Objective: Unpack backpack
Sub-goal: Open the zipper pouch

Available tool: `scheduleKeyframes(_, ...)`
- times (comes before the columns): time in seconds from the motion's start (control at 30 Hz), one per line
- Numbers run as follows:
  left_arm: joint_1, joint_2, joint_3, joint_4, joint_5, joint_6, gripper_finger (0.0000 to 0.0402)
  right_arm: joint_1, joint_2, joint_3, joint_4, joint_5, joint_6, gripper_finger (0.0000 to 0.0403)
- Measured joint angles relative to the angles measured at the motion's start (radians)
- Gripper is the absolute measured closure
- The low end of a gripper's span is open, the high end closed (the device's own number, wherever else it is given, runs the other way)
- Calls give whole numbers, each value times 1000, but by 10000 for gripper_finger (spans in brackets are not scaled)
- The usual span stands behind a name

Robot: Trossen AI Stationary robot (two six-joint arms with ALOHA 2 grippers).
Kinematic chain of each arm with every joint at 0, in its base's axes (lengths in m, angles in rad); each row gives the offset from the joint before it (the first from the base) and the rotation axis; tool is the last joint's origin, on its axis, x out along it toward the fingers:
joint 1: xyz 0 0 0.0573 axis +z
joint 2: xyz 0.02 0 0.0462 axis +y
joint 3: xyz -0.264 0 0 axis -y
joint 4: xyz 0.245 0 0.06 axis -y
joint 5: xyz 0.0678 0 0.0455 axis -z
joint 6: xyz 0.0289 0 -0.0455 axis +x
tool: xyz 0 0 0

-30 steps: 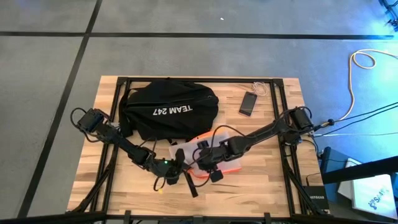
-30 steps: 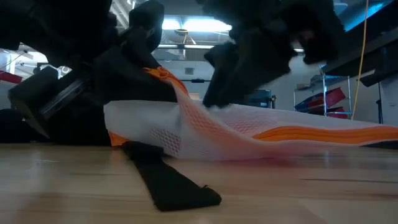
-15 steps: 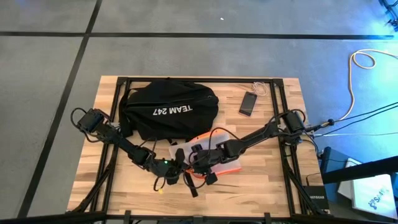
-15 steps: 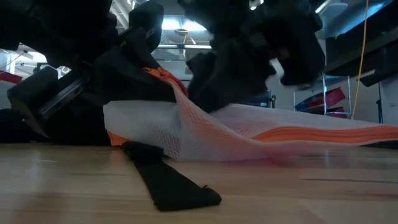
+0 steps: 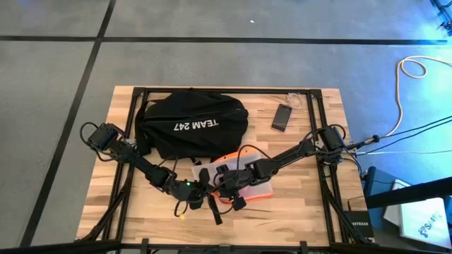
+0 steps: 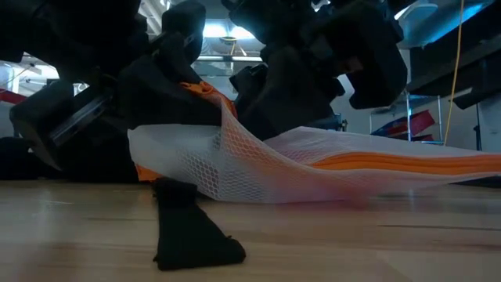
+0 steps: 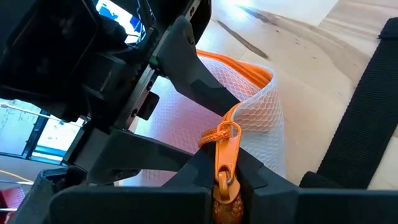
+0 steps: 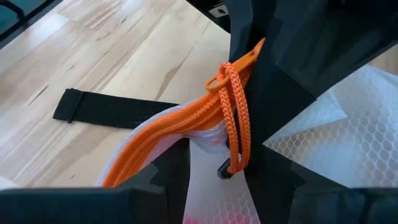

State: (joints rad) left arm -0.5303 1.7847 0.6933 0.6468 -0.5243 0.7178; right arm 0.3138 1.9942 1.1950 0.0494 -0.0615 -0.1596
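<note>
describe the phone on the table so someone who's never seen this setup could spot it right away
Start at the big black backpack with white lettering at the back of the wooden table. Just to its right, near the far right corner, lies the phone: a small flat dark rectangle. It lies clear of both arms, and it is rigid, unlike the fabric things nearby.

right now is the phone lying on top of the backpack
No, in the high view the phone lies flat on the bare wood of the table, apart from the backpack and off to its side.
</note>
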Motion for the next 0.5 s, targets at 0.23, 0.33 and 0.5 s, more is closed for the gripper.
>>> scheduleKeyframes(0.23, 0, 0, 0, 0, 0, -15, 402, 0, -6, 0, -1, 2, -1, 276)
scheduleKeyframes(0.33, 0, 0, 0, -1, 1, -17, 402, 0, -11, 0, -9, 6, -2, 276)
scheduleKeyframes(0.5, 1, 0, 0, -2, 5, -23, 402, 0, -19, 0, -25, 10, -2, 276)
